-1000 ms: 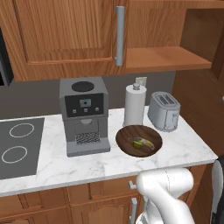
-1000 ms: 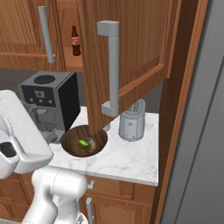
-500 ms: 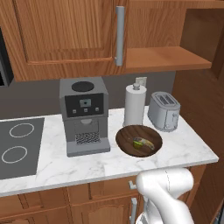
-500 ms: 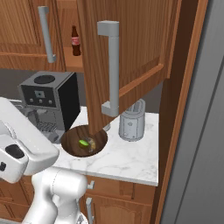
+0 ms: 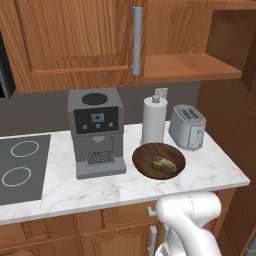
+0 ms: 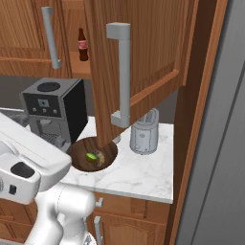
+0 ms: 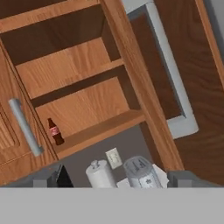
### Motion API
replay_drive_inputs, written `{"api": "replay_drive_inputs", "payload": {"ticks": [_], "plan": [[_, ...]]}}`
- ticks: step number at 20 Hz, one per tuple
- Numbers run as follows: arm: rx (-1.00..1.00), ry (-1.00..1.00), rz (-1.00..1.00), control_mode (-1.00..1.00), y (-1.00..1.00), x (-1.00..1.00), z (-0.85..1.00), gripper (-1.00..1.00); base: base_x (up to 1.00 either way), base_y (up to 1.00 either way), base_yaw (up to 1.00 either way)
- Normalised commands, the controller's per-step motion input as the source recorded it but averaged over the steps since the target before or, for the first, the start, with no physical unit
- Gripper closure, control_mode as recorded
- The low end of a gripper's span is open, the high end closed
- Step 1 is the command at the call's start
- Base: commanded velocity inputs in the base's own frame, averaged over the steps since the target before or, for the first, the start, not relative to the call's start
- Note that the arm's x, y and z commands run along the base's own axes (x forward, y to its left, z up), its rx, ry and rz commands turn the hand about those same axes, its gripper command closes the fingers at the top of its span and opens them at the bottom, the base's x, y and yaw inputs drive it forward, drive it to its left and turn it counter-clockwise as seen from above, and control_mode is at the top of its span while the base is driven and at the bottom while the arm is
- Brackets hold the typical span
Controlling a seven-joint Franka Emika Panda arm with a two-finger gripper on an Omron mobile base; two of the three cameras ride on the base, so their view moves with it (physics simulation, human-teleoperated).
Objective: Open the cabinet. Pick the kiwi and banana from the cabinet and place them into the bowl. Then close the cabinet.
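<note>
The wide dark wooden bowl (image 5: 158,160) held the green kiwi (image 6: 91,156) and yellow banana (image 5: 166,162); the open reddish-brown cabinet (image 7: 87,100) held a red-labelled bottle (image 7: 54,131); fingers spread.

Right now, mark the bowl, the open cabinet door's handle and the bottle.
bowl (image 5: 145,159): left base view, bare wood inside near its left rim.
handle (image 6: 124,72): right base view, middle of the grey vertical bar.
bottle (image 6: 83,47): right base view, on its red label.

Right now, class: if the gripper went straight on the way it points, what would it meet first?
Probably the open reddish-brown wooden wall cabinet: the hand view's centre falls on its back panel above the lower shelf, though depth is unclear. The dark brown red-labelled bottle stands off to one side.
</note>
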Motion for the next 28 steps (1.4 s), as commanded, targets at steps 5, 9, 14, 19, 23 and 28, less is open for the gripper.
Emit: {"api": "replay_drive_inputs", "payload": {"ticks": [5,9,14,19,23,28], "plan": [[-0.07,-0.27,0.02,-1.0,-0.13,-0.02,-0.09,-1.0,0.0,0.0,0.0],[-0.11,-0.23,0.0,-1.0,-0.02,0.09,-0.27,-1.0,0.0,0.0,0.0],[-0.11,-0.25,0.0,-1.0,0.0,0.28,-0.32,-1.0,0.0,0.0,0.0],[-0.04,-0.14,0.0,-1.0,0.0,0.08,-0.11,-1.0,0.0,0.0,0.0],[0.0,0.0,0.0,-1.0,-0.01,0.0,0.0,-1.0,0.0,0.0,0.0],[0.0,-0.04,0.0,-1.0,-0.33,0.09,-0.03,-1.0,0.0,0.0,0.0]]}}
